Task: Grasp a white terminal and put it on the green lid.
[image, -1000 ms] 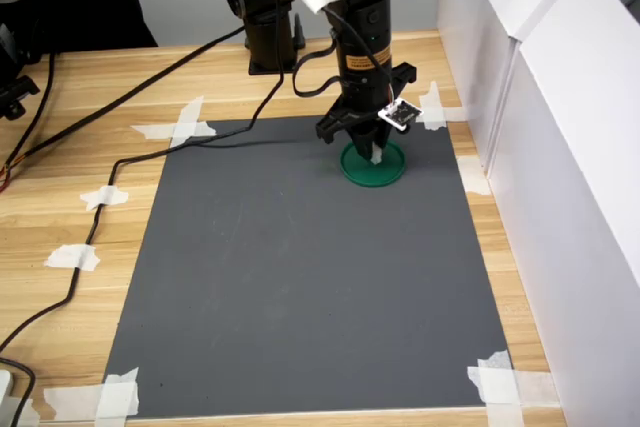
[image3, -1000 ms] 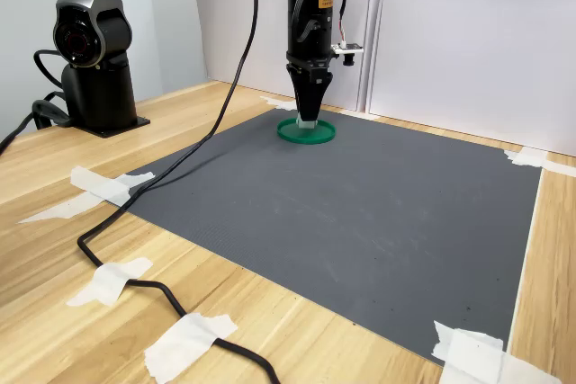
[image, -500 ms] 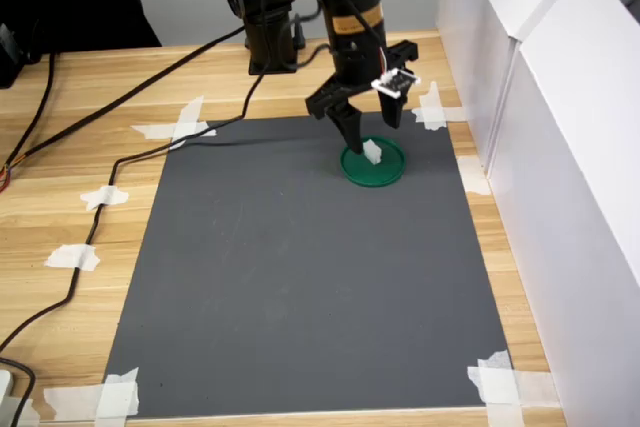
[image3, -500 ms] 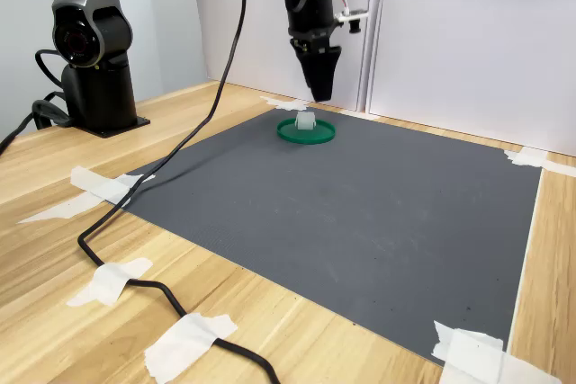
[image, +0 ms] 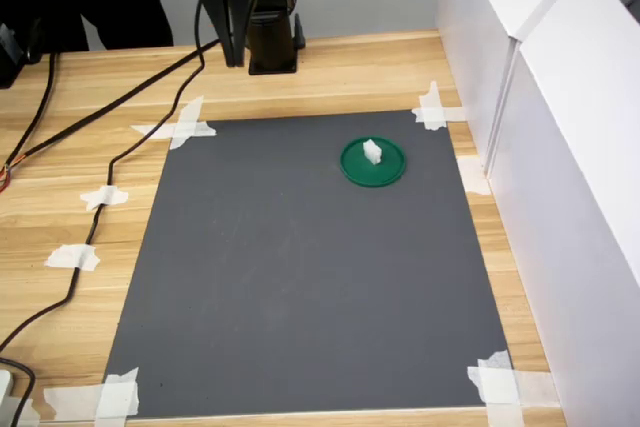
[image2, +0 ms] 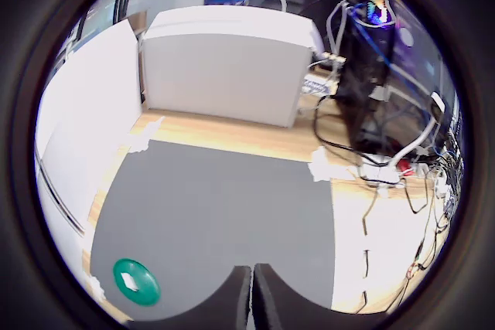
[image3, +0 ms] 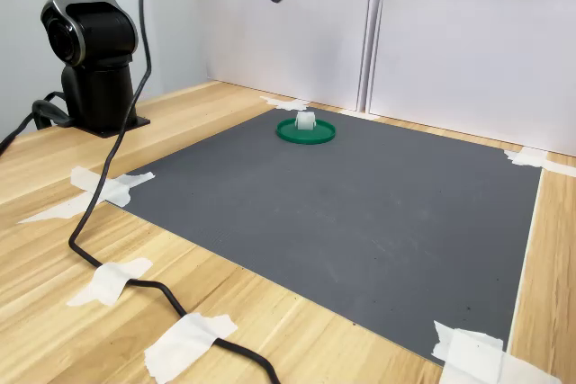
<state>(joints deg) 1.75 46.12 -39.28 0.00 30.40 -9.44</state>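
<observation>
The white terminal point(image: 372, 152) stands on the green lid point(image: 388, 173), near the middle of the disc. In both exterior views it looks upright, with its longer side pointing up. The lid lies on the dark grey mat point(image: 300, 277), at the far right part of it in the first exterior view, close to the white wall panels point(image: 560, 147).

The gripper point(image: 232, 37) is high above the far left edge of the scene in the first exterior view, over the bare wood of the table point(image: 90, 167) and next to the black base of the arm point(image: 272, 42). It holds nothing. In the wrist view the two fingers point(image2: 236, 299) are side by side with only a thin dark line between them, so the jaws are together or almost together.

The terminal lies well apart from the jaws: to the right and nearer to the camera in the first exterior view. In the wrist view the lid point(image2: 147, 287) appears far to one side of the finger tips, not in line with them.

I judge that the task is done, because the terminal rests on the lid and nothing touches it. No further move toward it seems necessary. The only risk I see is that the small upright piece falls over if the table is shaken.
</observation>
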